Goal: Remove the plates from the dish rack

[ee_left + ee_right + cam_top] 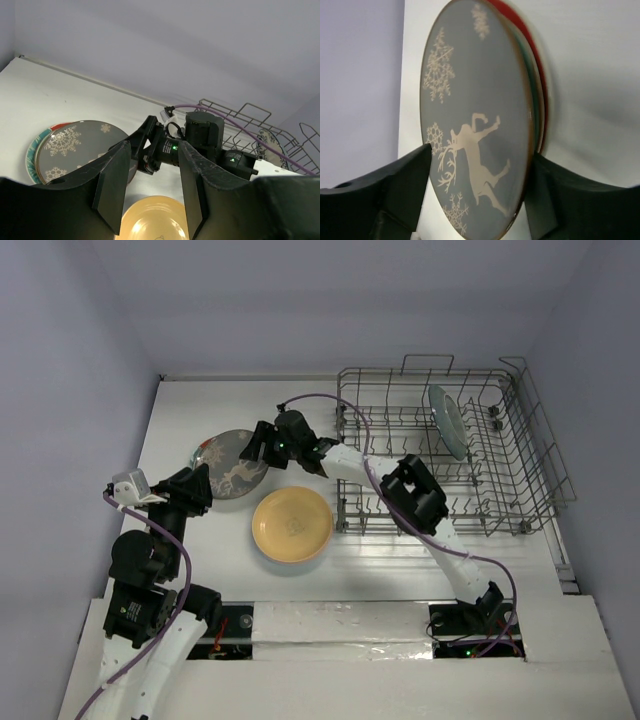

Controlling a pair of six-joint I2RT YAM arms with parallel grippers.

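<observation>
A grey plate with a reindeer and snowflakes point(232, 465) point(75, 147) point(475, 100) lies on top of a red-and-teal plate point(31, 160) point(541, 75) at the left of the table. My right gripper point(257, 445) point(481, 156) is open, and its fingers straddle the grey plate's near rim. A yellow-orange plate point(291, 524) point(150, 220) lies flat in the middle. My left gripper point(198, 482) point(153, 149) is open and empty, just beside the stack. The grey wire dish rack point(530, 502) at the right holds one pale green patterned plate point(448, 420) point(268, 146) upright.
The right arm point(420, 500) stretches across the rack's left edge and over the table. A purple cable point(360, 430) loops over the rack's far left corner. Walls close the table at the back and on both sides.
</observation>
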